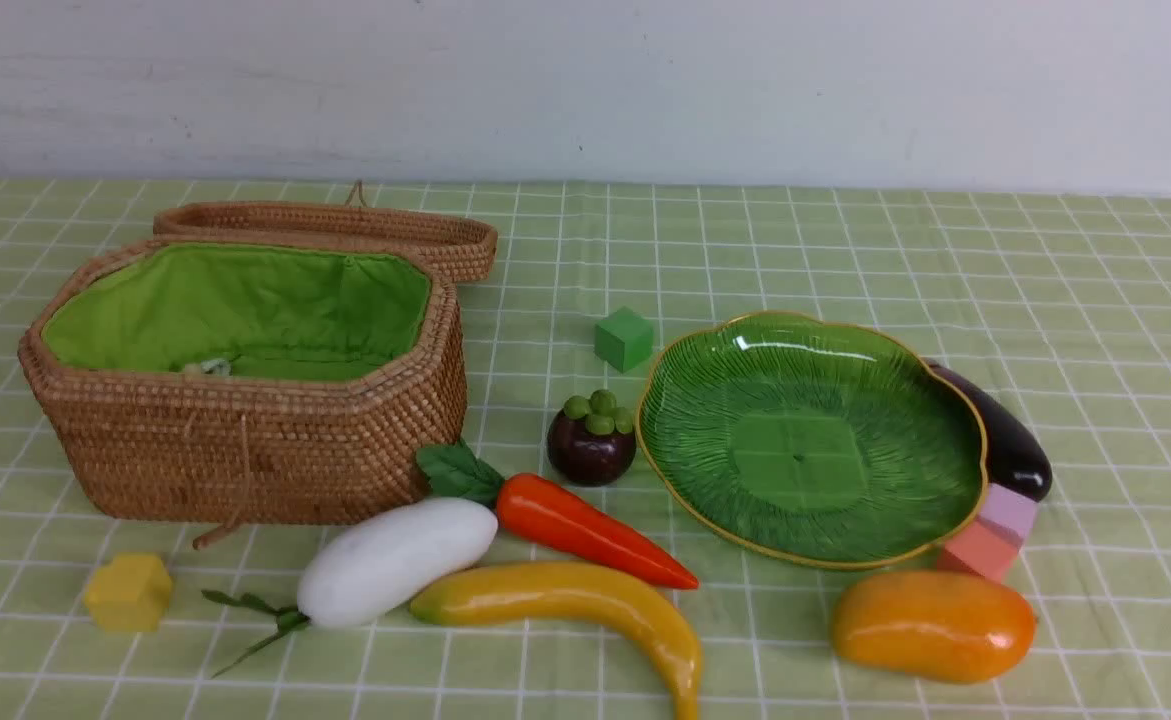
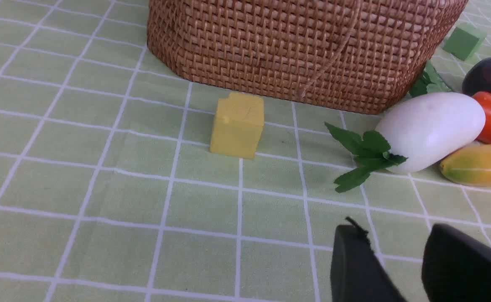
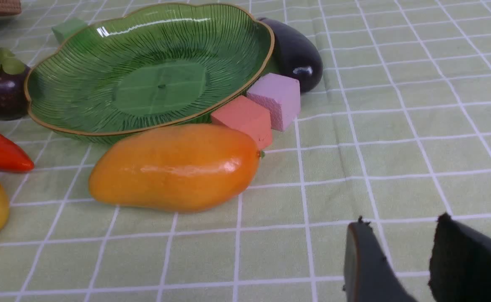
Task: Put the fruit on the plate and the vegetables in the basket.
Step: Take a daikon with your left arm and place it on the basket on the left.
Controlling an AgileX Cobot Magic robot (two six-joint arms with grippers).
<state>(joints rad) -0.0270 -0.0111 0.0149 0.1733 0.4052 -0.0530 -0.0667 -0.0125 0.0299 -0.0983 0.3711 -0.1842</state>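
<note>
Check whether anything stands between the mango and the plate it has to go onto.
No other object stands directly between the mango and the plate. The red block sits beside that path, on the right, at the plate's edge. The plate's raised gold rim would probably need clearing.

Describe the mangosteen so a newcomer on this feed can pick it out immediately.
Find the wide green glass plate right of the wicker basket. Just left of the plate's rim, in front of the green foam block, sits the mangosteen. It is round and dark maroon with a green cap, unlike the long red carrot nearby.
</note>
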